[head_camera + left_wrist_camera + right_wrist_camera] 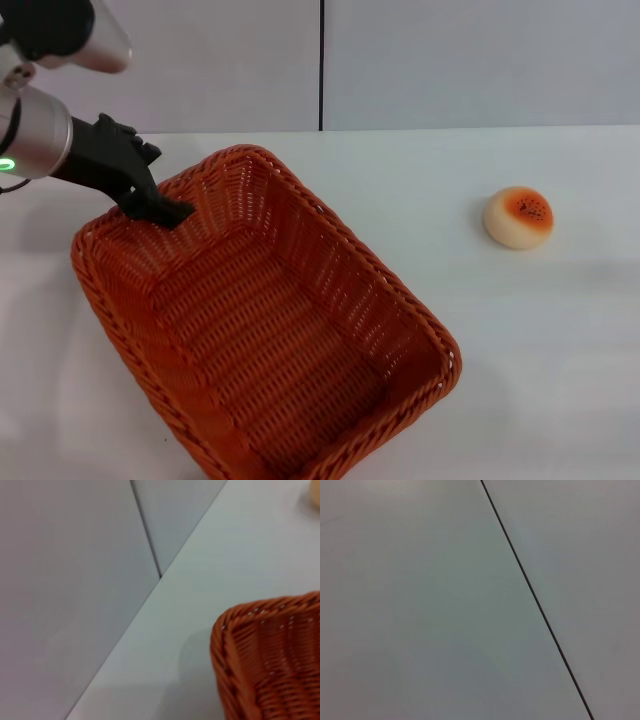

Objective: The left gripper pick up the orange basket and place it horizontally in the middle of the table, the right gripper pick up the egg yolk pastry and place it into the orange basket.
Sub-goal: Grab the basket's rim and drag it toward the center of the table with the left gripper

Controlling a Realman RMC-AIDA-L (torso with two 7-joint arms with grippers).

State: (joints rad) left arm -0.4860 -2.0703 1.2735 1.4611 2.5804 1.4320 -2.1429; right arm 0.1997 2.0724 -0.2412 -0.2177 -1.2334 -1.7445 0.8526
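The orange basket (270,330) lies slanted across the left half of the white table (560,340), one corner toward me. My left gripper (165,210) reaches in from the upper left and is open at the orange basket's far left rim. A corner of that rim (265,650) fills the lower right of the left wrist view. Well clear of the basket, the egg yolk pastry (518,216) sits on the table at the far right, seeded orange top up. The right gripper appears in no view; the right wrist view shows only pale panels and a dark seam.
A grey wall with a dark vertical seam (321,60) stands behind the table's far edge. Bare tabletop lies between the basket and the pastry. The basket's near end runs past the bottom of the head view.
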